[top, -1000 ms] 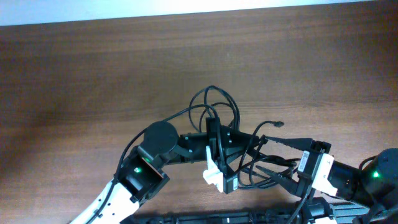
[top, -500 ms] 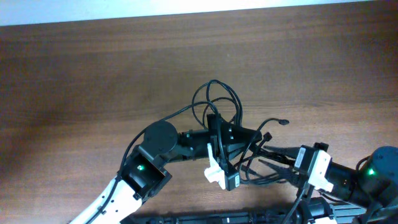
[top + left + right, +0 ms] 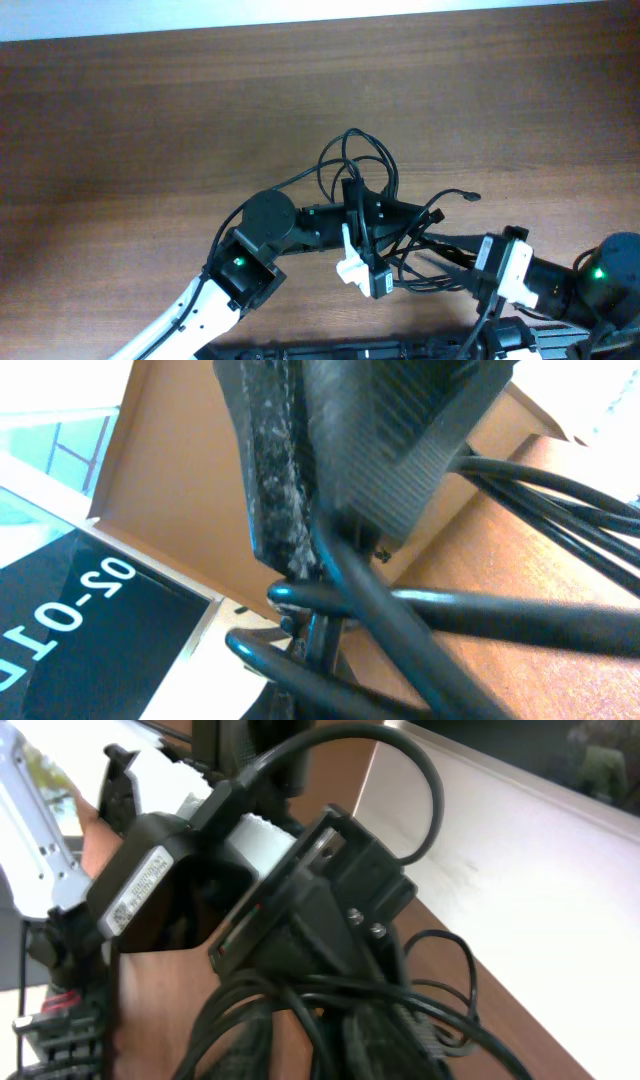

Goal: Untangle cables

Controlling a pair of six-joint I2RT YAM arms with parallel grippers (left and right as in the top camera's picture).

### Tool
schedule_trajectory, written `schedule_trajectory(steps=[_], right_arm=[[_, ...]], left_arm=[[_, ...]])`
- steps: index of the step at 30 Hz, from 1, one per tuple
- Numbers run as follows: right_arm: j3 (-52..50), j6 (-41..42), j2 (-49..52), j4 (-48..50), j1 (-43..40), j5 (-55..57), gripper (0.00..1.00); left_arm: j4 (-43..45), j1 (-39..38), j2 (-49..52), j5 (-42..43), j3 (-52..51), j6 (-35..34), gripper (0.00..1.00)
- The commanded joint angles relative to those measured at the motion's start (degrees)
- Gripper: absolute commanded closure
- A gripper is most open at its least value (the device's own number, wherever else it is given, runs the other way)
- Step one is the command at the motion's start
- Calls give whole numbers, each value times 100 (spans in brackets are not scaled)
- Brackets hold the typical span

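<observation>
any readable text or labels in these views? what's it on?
"02-01": white, tilted, running off the frame edge, on a black panel in the left wrist view.
Sticker on a black box, right wrist view: print too small to read.
Overhead: none.

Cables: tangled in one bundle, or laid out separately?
Tangled: the cables cross and loop in one knotted bundle, gripped by the left gripper.

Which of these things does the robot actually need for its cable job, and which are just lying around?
Part of the job:
- cables
- left gripper, shut on them
- right gripper, at the tangle

Just there:
- table
</observation>
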Motion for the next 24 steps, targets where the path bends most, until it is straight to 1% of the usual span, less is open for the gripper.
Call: schedule_trajectory(steps=[1, 7, 12, 16, 18, 21, 23, 24], right_arm=[[-11, 26, 175, -76, 26, -74, 95], [-9, 26, 175, 37, 26, 162, 96], [-9, 31, 175, 1043, 24, 164, 96], [-9, 35, 175, 1515, 24, 302, 96], [-9, 50, 175, 1628, 24, 1580, 96], [-9, 101, 175, 1690, 24, 3460, 96], [-9, 251, 175, 1668, 24, 4666, 96], [-9, 393, 175, 1668, 24, 5084, 96]], left_arm=[[138, -22, -13, -42, 66, -81, 100], [46, -22, -13, -61, 66, -83, 100], [-750, -22, -13, -17, 66, -81, 100], [-1167, -22, -13, 107, 66, -83, 100], [-1316, -22, -13, 643, 66, -83, 100], [-1351, -22, -13, 1222, 66, -81, 100], [-1370, -22, -13, 1279, 66, -81, 100], [-1370, -22, -13, 1279, 66, -81, 100]])
